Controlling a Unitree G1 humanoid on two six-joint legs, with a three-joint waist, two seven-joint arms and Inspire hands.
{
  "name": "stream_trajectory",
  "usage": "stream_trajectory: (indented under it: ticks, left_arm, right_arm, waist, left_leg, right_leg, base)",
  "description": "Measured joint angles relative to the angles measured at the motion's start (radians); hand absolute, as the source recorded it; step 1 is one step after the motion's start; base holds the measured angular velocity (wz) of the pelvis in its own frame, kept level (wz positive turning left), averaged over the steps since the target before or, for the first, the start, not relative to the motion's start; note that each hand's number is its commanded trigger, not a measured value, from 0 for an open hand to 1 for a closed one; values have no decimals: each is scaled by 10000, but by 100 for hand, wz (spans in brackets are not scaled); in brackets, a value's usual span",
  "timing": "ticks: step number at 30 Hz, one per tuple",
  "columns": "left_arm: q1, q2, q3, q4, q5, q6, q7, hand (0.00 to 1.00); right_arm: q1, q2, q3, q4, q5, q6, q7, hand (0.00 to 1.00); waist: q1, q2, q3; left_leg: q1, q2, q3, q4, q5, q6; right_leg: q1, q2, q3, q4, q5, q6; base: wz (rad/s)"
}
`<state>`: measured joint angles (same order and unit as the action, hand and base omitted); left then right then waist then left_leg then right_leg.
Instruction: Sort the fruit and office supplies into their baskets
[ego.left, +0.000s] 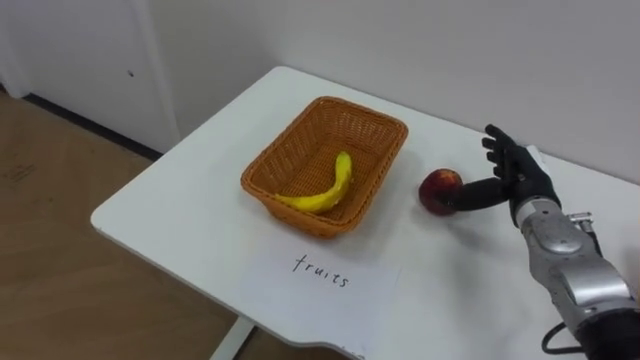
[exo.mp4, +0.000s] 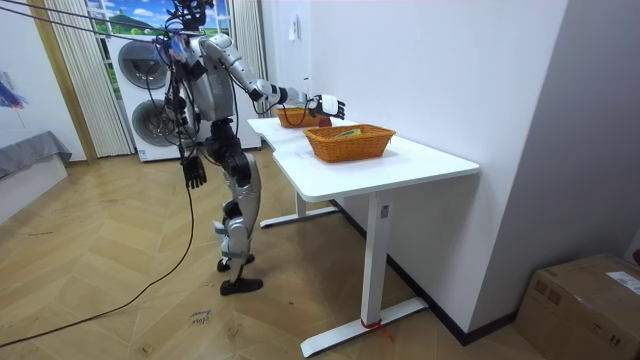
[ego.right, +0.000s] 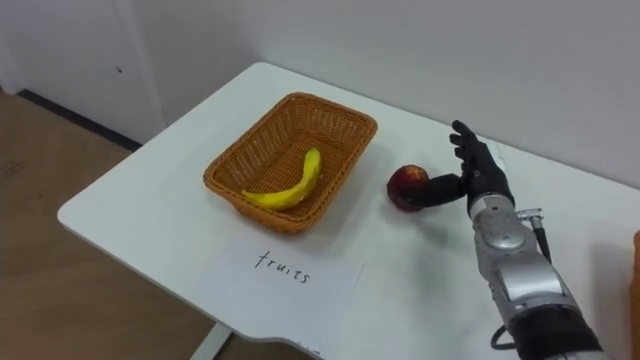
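A brown wicker basket (ego.left: 262, 166) stands on the white table (ego.left: 170, 205) with a yellow banana (ego.left: 331, 189) lying inside it. A paper label (ego.left: 320, 272) lies in front of the basket. To the basket's right a red apple (ego.left: 439, 190) rests on the tabletop. My right hand (ego.left: 520, 172) is open just right of the apple, fingers spread upward and the thumb touching the apple's side. My left hand (exo.mp4: 195, 172) hangs open at my side, away from the table.
A second wicker basket (exo.mp4: 348, 141) with some items in it stands further along the table at the room view's right. I stand at the table's long edge. A wall runs close behind the table, and washing machines (exo.mp4: 145, 95) stand behind me.
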<state>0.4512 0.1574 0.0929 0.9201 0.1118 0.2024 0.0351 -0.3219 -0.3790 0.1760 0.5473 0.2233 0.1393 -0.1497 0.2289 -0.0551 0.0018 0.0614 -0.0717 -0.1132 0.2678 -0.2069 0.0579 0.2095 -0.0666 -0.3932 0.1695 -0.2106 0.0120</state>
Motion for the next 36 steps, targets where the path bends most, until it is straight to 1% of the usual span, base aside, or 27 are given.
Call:
stream_trajectory:
  ticks: [4, 5, 8, 9, 12, 15, 22, 25, 29, 33, 36]
  left_arm:
    - [30, 4, -58, -3, 13, 1, -28, 0]
    - [84, 29, -176, -36, 18, 4, -26, 0]
    - [181, 50, -226, -139, 24, 7, 11, 0]
    - [204, 55, -229, -162, 24, 2, 12, 0]
    - [233, 63, -228, -156, 23, 0, 12, 0]
    - [353, 62, -234, -127, 20, -8, 14, 0]
    - [384, 45, -292, 3, 58, 3, -21, 0]
    - [384, 49, -291, -21, 77, 24, -61, 0]
    - [402, 52, -301, -236, 78, 97, -81, 0]
    - [403, 51, -285, -261, 78, 102, -140, 0]
    - [404, 51, -276, -272, 79, 98, -268, 0]
  right_arm:
    - [0, 1, 53, 4, 32, 0, -9, 0]
    - [1, 1, 142, 17, 41, 0, -12, 0]
    - [0, 27, 459, 260, 22, -17, -4, 0]
    - [37, 80, 492, 407, 0, -15, -3, 0]
    - [336, 126, 500, 442, -6, -17, 11, 0]
    - [399, 150, 584, 444, -68, -17, 14, 0]
    - [398, 181, 584, 544, -797, -81, 12, 0]
    - [401, 200, 584, 703, -1174, -81, 12, 0]
    - [407, 218, 589, 835, -1198, -82, 13, 0]
    - [418, 230, 734, 865, -1248, -82, 113, 0]
    - [418, 230, 757, 1083, -1585, -103, 165, 0]
  waist:
    - [29, -38, -6]
    - [33, -34, -3]
    - [45, -55, 8]
    - [109, -55, 10]
    - [255, -23, 24]
    - [272, 34, 43]
    - [303, 58, 40]
    - [427, 61, 41]
    - [558, 50, 36]
    - [621, 40, 22]
    - [707, 42, 22]
  left_leg:
    - [0, -40, -58, 6, 1, 4]
    - [10, -50, -70, 10, 3, 8]
    - [32, -76, -152, 23, 4, 13]
    - [31, -77, -169, 45, 3, 14]
    - [27, -80, -201, 75, 4, 14]
    - [17, -74, -212, 95, 8, 16]
    - [-124, -99, -227, 253, 5, 21]
    - [-182, -106, -227, 295, 5, 22]
    - [-167, -113, -247, 308, 1, 23]
    - [-144, -97, -262, 367, 0, 16]
    - [-117, -97, -263, 370, 0, 16]
  right_leg:
    - [32, -3, -88, 4, -22, 21]
    - [72, -10, -128, 14, -25, 27]
    - [162, -19, -201, 18, -28, 34]
    - [175, -16, -213, 27, -28, 35]
    - [176, -21, -221, 66, -28, 34]
    - [135, -32, -230, 170, -33, 36]
    - [9, -36, -222, 175, -43, 29]
    - [-32, -44, -217, 171, -70, 32]
    - [-35, -103, -224, 185, -149, 36]
    - [-21, -88, -216, 211, -158, 20]
    - [-22, -95, -211, 341, -159, 20]
  base:
    - [6]
    - [7]
    - [8]
    - [5]
    - [4]
    - [0]
    - [0]
    - [0]
    - [2]
    - [0]
    - [0]
